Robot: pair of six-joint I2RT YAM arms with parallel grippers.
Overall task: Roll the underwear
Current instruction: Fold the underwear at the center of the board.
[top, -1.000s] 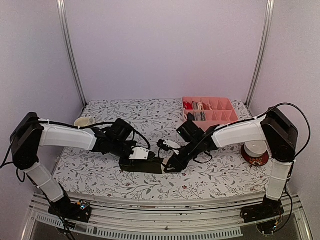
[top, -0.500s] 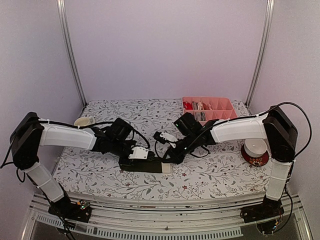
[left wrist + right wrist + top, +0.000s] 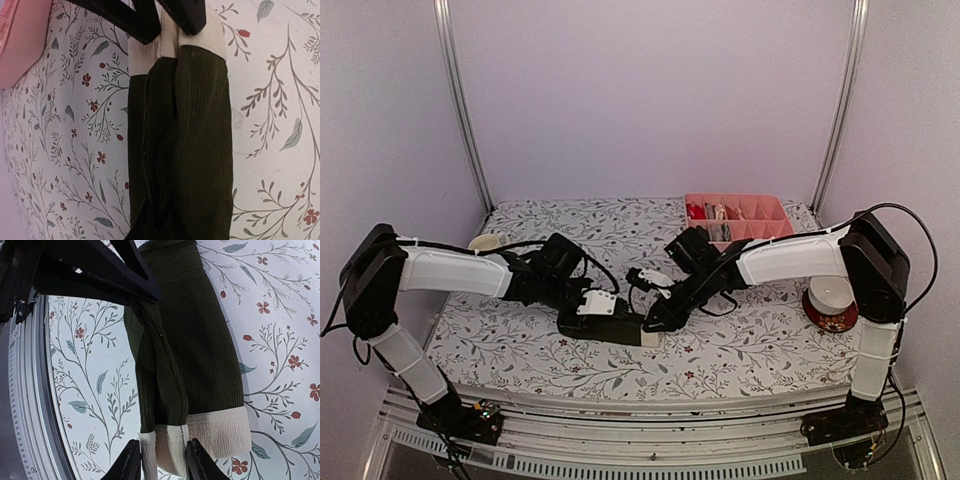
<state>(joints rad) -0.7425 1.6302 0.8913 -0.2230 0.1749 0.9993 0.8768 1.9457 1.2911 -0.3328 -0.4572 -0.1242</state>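
The underwear lies folded into a narrow strip mid-surface, not yet rolled, with my right tool closing around its pale waistband and my left tool at the other end, gripping it

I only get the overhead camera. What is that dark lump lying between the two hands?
Observer: The wrist cameras show it is the underwear, dark olive ribbed cloth with a cream waistband at one end.
Visitor: Is anything gripping it?
Observer: Yes, the left hand. The right hand's fingers are still closing around a fold of that cream band.
Visitor: So is it rolled up already?
Observer: Not that I can see. From the left wrist it lies as a long folded strip, stretched out flat on the flowered tablecloth.
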